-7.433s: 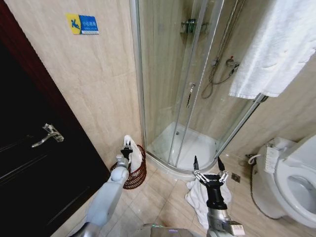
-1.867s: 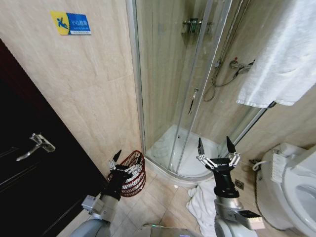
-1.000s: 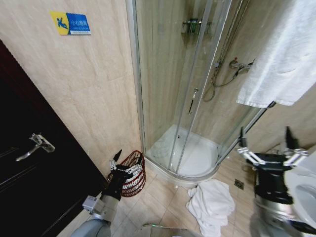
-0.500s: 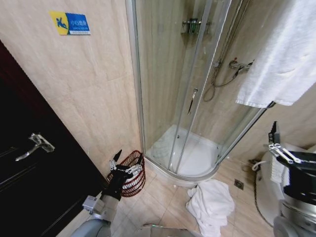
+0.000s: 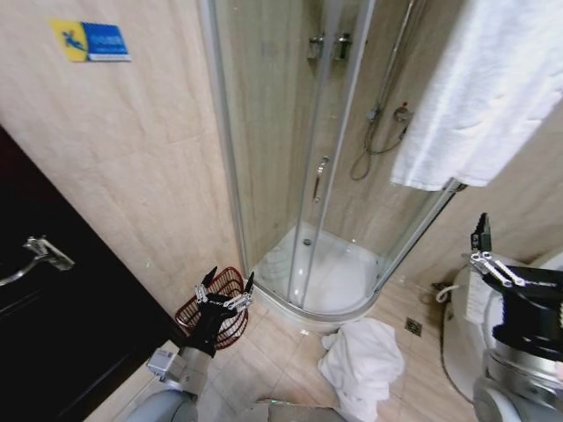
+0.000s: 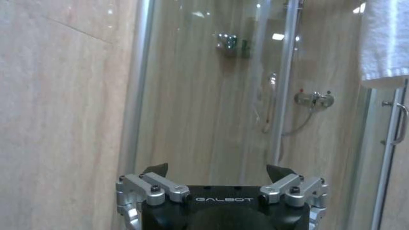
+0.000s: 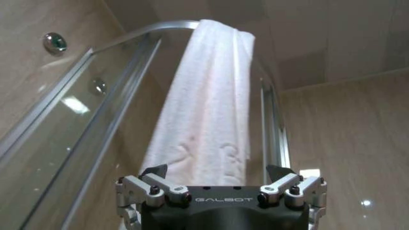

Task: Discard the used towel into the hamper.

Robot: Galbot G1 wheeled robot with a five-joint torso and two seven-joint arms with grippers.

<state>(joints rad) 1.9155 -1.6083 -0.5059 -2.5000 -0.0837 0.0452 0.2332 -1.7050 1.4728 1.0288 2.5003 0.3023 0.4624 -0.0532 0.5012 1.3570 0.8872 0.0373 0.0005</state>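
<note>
A white towel [image 5: 359, 362] is left crumpled on the floor, apart from the hamper [image 5: 211, 309]; both the left end effector [image 5: 223, 293] and the right end effector [image 7: 217, 178] are held open, empty; pickup is judged outstanding.

The hamper [image 5: 211, 309] is dark red-brown openwork wire, the towel [image 5: 359, 363] on the beige tiled floor [image 5: 281, 356] is plain white, and the door [image 5: 44, 308] is black.

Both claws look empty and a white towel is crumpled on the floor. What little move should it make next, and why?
Probably lower the open right claw toward the crumpled towel on the tiles. It is raised beside the toilet, holding nothing, while the open left claw hovers over the hamper.
</note>
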